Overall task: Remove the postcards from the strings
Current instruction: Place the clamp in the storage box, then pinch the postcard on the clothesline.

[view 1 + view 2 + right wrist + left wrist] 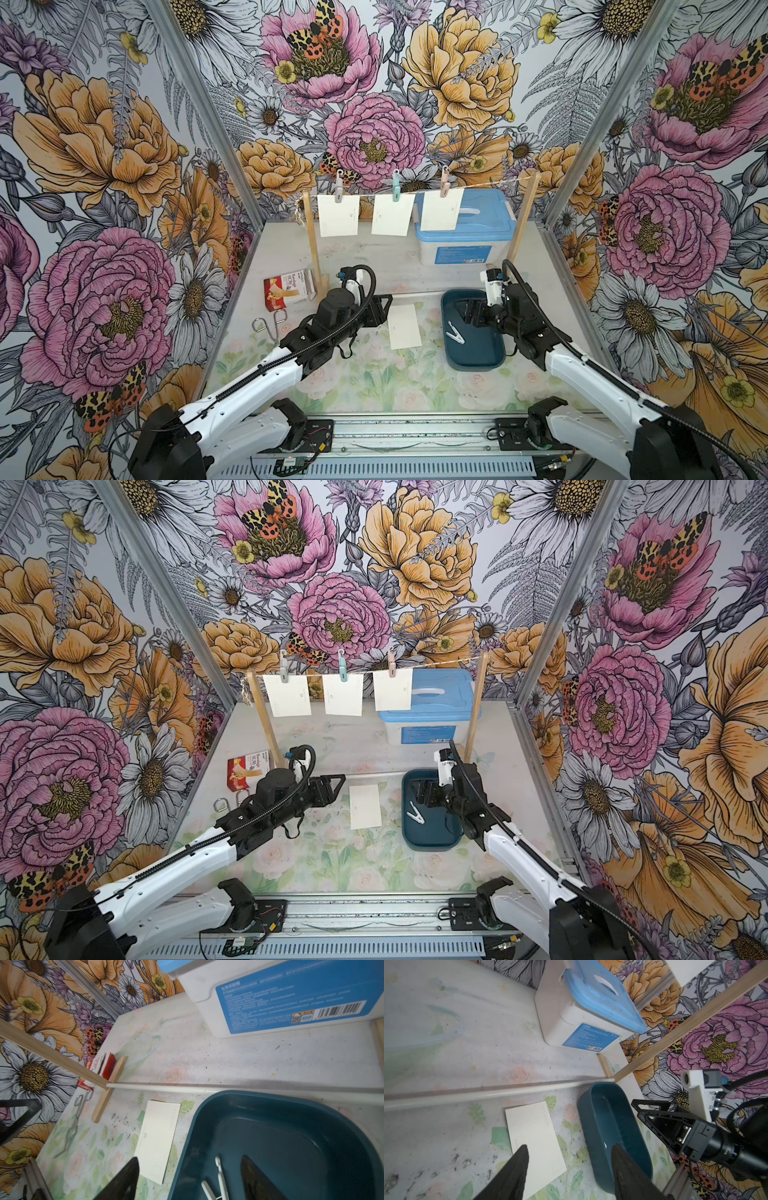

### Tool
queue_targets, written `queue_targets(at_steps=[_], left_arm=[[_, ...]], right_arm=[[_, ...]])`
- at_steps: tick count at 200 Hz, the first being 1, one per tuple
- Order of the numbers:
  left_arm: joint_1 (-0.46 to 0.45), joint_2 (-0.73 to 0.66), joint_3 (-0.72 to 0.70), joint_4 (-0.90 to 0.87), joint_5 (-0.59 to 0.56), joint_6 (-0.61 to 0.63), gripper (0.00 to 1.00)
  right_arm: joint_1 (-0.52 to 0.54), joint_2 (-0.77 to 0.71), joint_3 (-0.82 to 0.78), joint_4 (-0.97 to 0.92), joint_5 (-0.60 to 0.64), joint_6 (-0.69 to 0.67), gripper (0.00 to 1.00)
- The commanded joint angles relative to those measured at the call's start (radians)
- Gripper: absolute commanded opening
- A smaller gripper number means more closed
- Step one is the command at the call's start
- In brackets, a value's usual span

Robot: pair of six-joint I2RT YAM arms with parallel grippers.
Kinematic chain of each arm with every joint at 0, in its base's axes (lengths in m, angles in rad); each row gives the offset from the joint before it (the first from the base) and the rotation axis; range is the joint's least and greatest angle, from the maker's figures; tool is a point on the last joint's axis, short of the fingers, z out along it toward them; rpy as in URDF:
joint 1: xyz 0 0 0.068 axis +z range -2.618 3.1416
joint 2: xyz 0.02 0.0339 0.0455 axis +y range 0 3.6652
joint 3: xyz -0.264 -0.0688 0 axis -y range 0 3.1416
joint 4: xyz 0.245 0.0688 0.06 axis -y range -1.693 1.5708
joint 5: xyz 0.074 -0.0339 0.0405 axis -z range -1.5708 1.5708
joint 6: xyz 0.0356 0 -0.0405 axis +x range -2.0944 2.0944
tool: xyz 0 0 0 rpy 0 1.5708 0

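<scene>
Three white postcards (pixel 392 215) hang from string (pixel 490 183), each clipped by pastel clothespin (pixel 396 185). Fourth postcard (pixel 404 326) lies flat on table (pixel 374 257), between grippers. Left gripper (pixel 570 1146) spread, empty, beside it. Right gripper (pixel 190 1157) spread, empty, over teal tray (pixel 478 353) holding white clothespin (pixel 455 332).

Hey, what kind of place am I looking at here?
Probably a staged robot test booth: floral-printed wall panels, two white-and-black arms on a metal rail, thin beige twine holding white paper postcards.
</scene>
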Motion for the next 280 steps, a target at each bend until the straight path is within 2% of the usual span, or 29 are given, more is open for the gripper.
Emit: queue_targets(at_steps=[1, 45, 83, 144, 208, 231, 245, 280], left_arm=[[-0.021, 0.061, 0.082, 0.087, 0.002, 0.081, 0.66], [-0.04, 0.194, 0.201, 0.268, 0.027, 0.115, 0.76], [-0.044, 0.305, 0.283, 0.448, 0.026, 0.149, 0.81], [-0.032, 0.49, 0.447, 0.548, 0.034, 0.168, 0.82], [0.007, 0.617, 0.522, 0.609, 0.038, 0.15, 0.83], [0.023, 0.648, 0.527, 0.67, 0.098, 0.153, 0.83], [0.029, 0.659, 0.526, 0.711, 0.15, 0.15, 0.8], [0.031, 0.65, 0.496, 0.776, 0.248, 0.146, 0.61]], right_arm=[[0.004, -0.065, 0.029, -0.048, -0.027, -0.002, 0.79], [0.004, -0.16, 0.061, -0.056, -0.119, 0.033, 0.85], [0.006, -0.212, 0.084, -0.058, -0.168, 0.046, 0.85], [0.008, -0.257, 0.086, -0.053, -0.23, 0.036, 0.83], [0.01, -0.279, 0.1, -0.053, -0.252, 0.027, 0.83], [0.01, -0.273, 0.101, -0.053, -0.253, 0.02, 0.83], [0.01, -0.268, 0.103, -0.053, -0.256, 0.015, 0.83], [0.009, -0.258, 0.102, -0.053, -0.244, 0.002, 0.83]])
